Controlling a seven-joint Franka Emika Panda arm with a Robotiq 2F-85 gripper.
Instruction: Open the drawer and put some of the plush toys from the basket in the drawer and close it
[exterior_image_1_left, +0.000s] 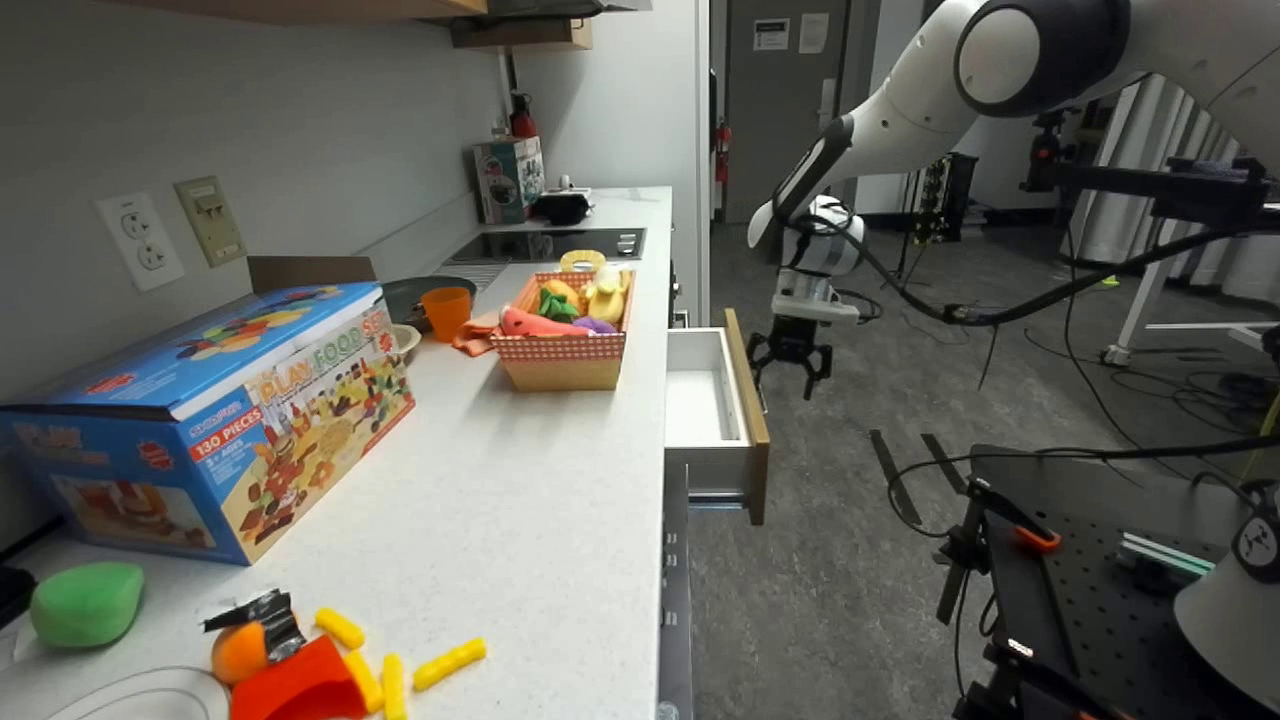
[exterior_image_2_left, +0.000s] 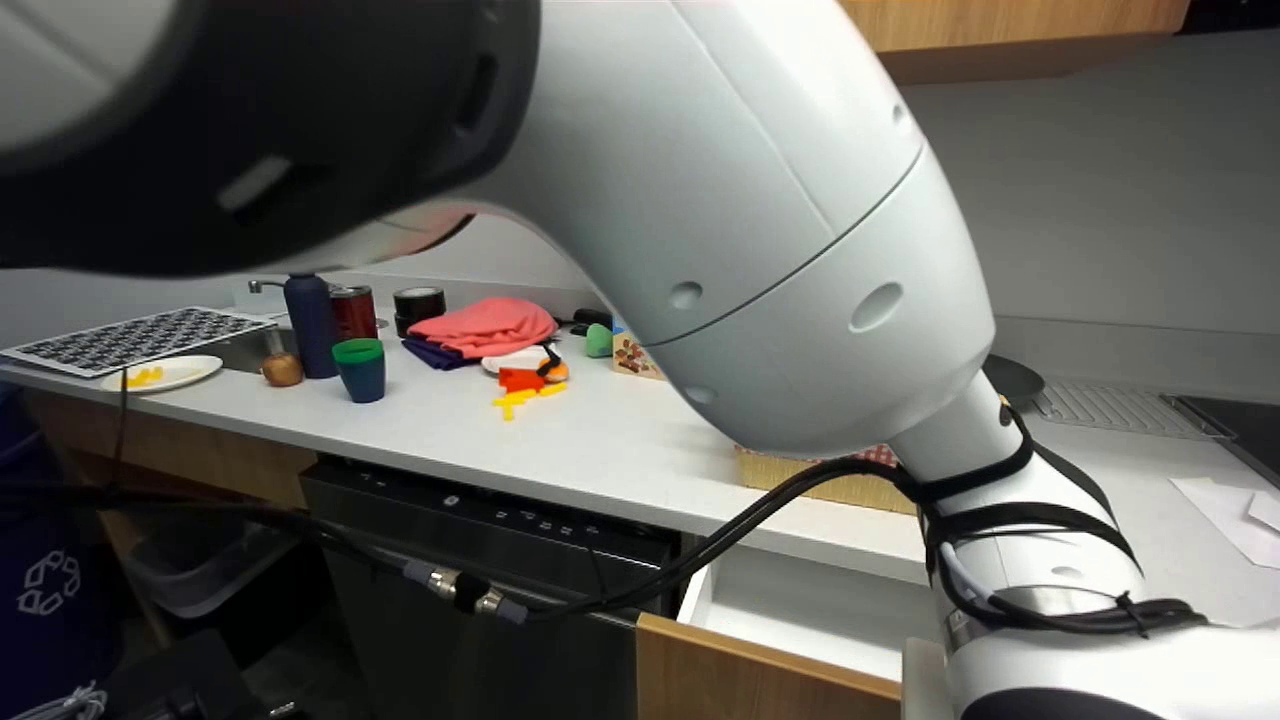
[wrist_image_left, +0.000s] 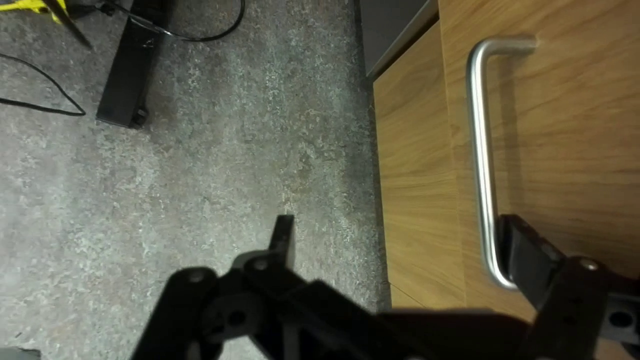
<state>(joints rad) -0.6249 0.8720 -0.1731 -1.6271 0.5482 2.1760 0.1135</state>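
The end effector (wrist_image_left: 399, 230) is spread wide and released, one finger (wrist_image_left: 532, 257) placed behind the steel handle (wrist_image_left: 482, 150) of the drawer (exterior_image_1_left: 757, 445), which is opened, white inside, over grey floor (exterior_image_1_left: 810, 580). The red, yellow, green and purple plush toys (exterior_image_1_left: 559, 307) are heaped in the checked basket (exterior_image_1_left: 562, 375), near the edge of the surface (exterior_image_1_left: 540, 490). On the blue box (exterior_image_1_left: 215, 425), "PLAY FOOD SET" and "130 PIECES" are printed.

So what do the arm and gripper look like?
The arm is white and rounded, with a black joint cover, black straps and thick black cables with silver connectors. The gripper is black, with two jointed fingers.
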